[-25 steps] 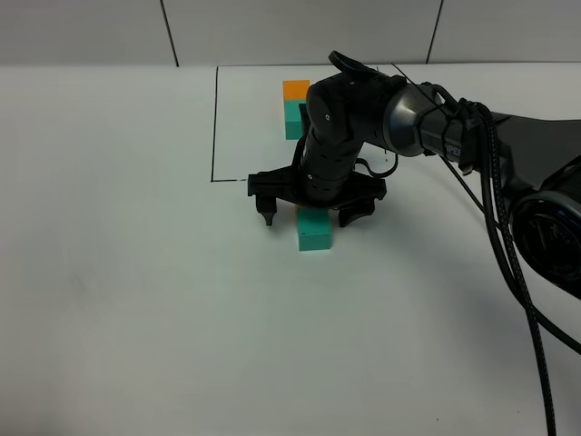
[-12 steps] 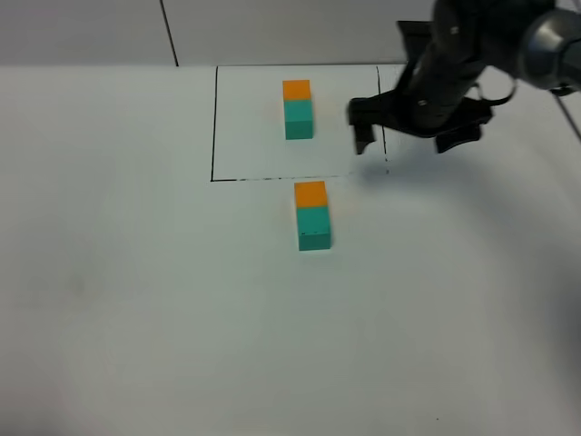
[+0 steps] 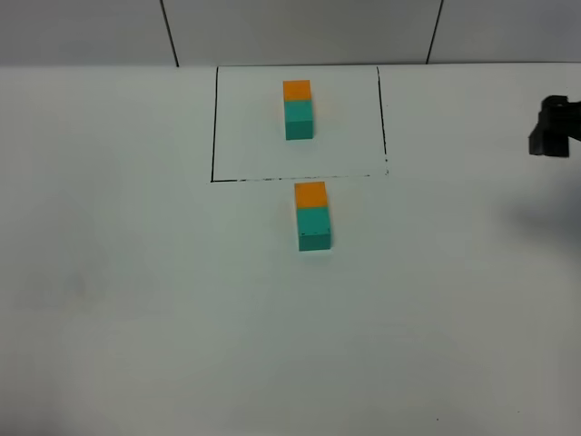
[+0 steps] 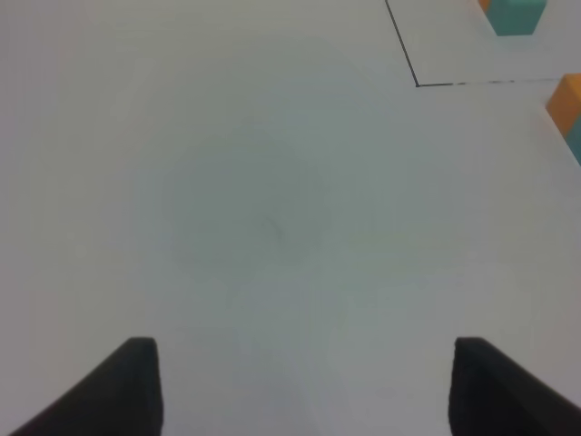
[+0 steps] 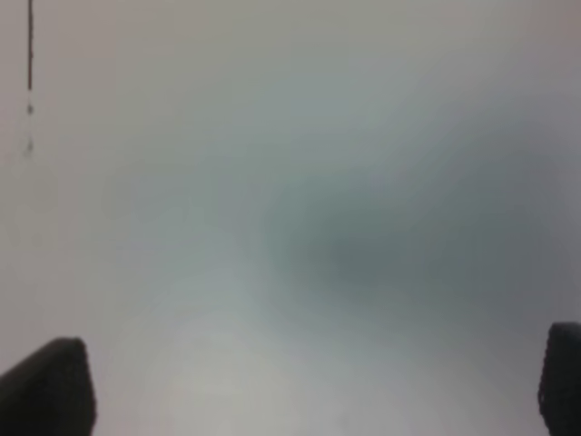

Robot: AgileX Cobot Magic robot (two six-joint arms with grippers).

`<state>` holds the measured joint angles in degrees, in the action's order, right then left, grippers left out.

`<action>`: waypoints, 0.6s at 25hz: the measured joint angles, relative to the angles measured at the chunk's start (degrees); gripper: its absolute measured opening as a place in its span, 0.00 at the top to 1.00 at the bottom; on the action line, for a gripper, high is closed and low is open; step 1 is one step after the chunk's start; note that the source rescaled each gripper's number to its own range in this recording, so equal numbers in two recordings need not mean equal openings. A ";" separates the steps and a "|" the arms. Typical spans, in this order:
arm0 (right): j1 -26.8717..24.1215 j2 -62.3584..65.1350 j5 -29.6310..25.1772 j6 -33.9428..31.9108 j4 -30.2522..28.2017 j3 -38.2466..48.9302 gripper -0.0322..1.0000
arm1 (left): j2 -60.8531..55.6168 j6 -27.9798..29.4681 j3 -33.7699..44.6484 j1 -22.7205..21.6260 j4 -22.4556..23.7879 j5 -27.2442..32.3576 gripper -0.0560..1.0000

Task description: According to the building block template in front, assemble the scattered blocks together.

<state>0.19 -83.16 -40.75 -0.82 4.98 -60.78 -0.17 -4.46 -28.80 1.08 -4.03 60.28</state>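
Observation:
The building block template, an orange cube [image 3: 296,90] joined to a teal cube [image 3: 299,119], lies inside a thin black drawn rectangle [image 3: 214,127]. The scattered orange cube [image 3: 310,193] and teal cube [image 3: 314,227] lie touching end to end just in front of the rectangle's near line. My right gripper [image 5: 304,386] is open and empty over bare table. One of its fingers [image 3: 550,129] shows at the right edge of the high view. My left gripper [image 4: 304,391] is open and empty over bare table, left of the cubes [image 4: 567,100]. It is out of the high view.
The white table [image 3: 136,272] bears only the cubes and the drawn rectangle. A grey panelled wall [image 3: 300,27] runs along its far edge. The rectangle's corner [image 4: 417,84] shows in the left wrist view, and one line [image 5: 30,45] in the right wrist view.
My right gripper has let go of the cubes, risen and pulled far away to the right. The orange and teal cubes now lie uncovered, joined, in the same spot.

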 joint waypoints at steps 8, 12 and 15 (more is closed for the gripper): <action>0.00 27.50 -5.05 0.23 -2.32 17.67 0.00 | 0.00 0.00 0.00 0.00 0.00 0.00 0.56; -0.04 41.48 -6.40 0.36 -1.54 26.00 0.00 | 0.00 0.00 0.00 0.00 0.00 0.00 0.56; 1.08 51.07 -9.01 0.82 -0.35 30.20 0.00 | 0.00 0.00 0.00 0.00 0.00 0.00 0.56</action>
<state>1.27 -32.09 -49.76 0.00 4.63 -30.58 -0.17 -4.46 -28.80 1.08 -4.03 60.28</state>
